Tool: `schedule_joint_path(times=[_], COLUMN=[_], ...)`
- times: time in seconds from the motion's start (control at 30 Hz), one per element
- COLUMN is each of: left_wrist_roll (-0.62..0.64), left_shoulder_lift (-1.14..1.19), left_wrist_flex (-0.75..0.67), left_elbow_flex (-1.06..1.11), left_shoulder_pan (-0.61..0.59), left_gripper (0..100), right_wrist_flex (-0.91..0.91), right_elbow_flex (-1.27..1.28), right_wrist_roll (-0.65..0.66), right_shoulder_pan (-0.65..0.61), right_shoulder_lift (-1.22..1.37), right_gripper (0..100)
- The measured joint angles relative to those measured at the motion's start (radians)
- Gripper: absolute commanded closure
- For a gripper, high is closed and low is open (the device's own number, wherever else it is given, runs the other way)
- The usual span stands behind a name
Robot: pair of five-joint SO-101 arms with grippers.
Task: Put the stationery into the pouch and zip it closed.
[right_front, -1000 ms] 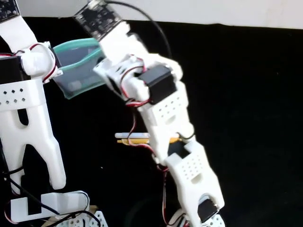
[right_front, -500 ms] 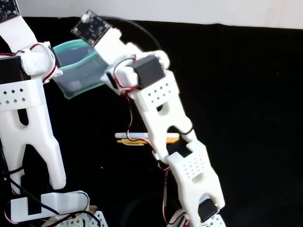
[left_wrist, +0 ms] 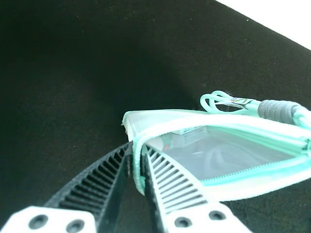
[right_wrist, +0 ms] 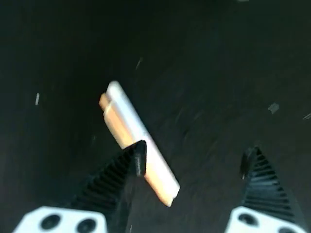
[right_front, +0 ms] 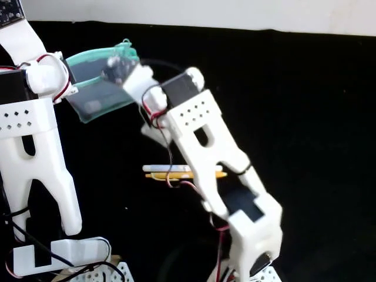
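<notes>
Left pincer (left_wrist: 136, 151) clamped on the rim of the unzipped pouch (left_wrist: 221, 153), near the table's (right_front: 305, 117) far edge. Right pincer (right_wrist: 195, 158) spread wide over the pens (right_wrist: 130, 124). In the high view, right arm (right_front: 205, 147) hides their middle. Pen count unclear.

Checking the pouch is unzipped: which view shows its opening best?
The left wrist view: the pouch gapes toward the camera, left gripper shut on its end. The high view gives its side, behind an arm; the right wrist view faces the stationery.
</notes>
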Motion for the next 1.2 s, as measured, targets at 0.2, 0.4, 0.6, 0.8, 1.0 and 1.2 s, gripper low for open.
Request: schedule_joint_path(times=[0.2,0.4,0.6,0.8,1.0,1.2], left_wrist_roll=[0.000,0.000,0.000,0.000,0.000,0.000], left_shoulder_lift=[0.000,0.000,0.000,0.000,0.000,0.000], left_wrist_flex=[0.000,0.000,0.000,0.002,0.002,0.002], left_elbow_flex=[0.000,0.000,0.000,0.000,0.000,0.000], left_shoulder_pan=[0.000,0.000,0.000,0.000,0.000,0.000], left_gripper=[99,99,99,99,99,99], right_wrist_flex=[-0.049,-0.143,-0.270,-0.393,-0.434,-0.437], right_elbow_flex=[0.299,0.508,0.651,0.727,0.744,0.744], right_wrist_roll=[0.061,0.169,0.305,0.445,0.560,0.678], right_shoulder_pan=[0.000,-0.018,-0.037,-0.046,-0.068,-0.075], right_shoulder_lift=[-0.117,-0.163,-0.164,-0.164,-0.147,-0.028], right_gripper=[68.5,68.5,68.5,68.5,68.5,68.5])
